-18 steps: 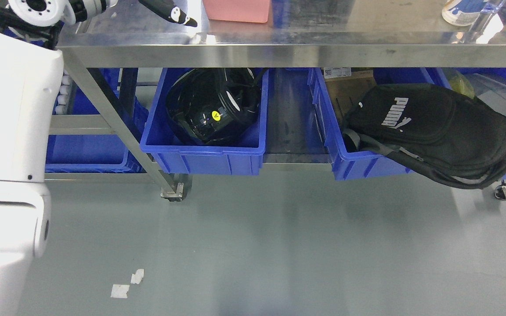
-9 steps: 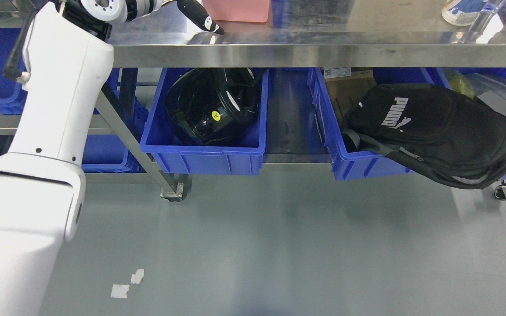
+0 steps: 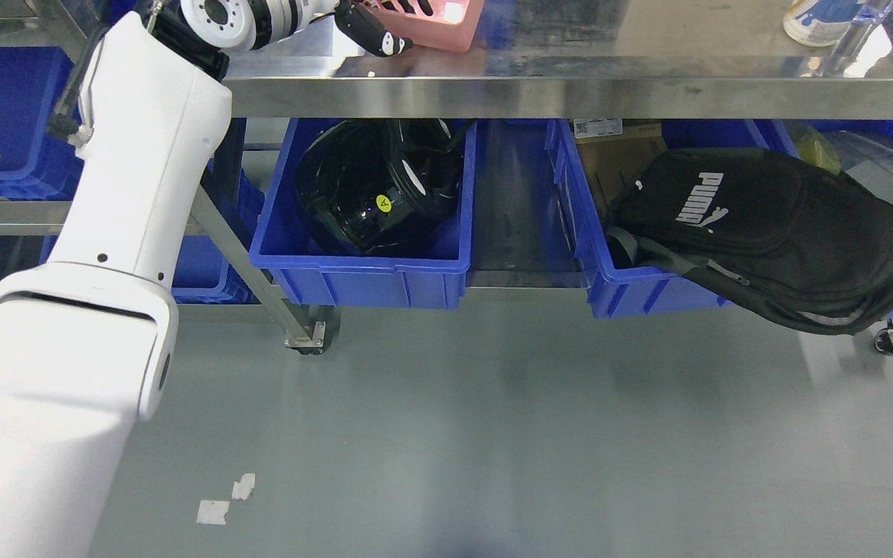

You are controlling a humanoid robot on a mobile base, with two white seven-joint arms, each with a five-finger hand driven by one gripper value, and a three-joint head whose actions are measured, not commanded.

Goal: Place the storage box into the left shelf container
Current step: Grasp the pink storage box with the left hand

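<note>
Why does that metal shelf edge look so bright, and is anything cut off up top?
Head view: the steel tabletop mirrors overhead light, with glare near the bottles. The pink storage box and left robot hand are cropped by the top edge; the bins beneath sit in shadow.

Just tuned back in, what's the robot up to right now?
The left hand is up on the steel table, its fingers hooked over the rim of the pink storage box, which sits tilted at the top edge of the view. The box is not yet in any container. On the shelf below, one blue bin holds a black helmet and another holds a black backpack. The right arm is out of view.
</note>
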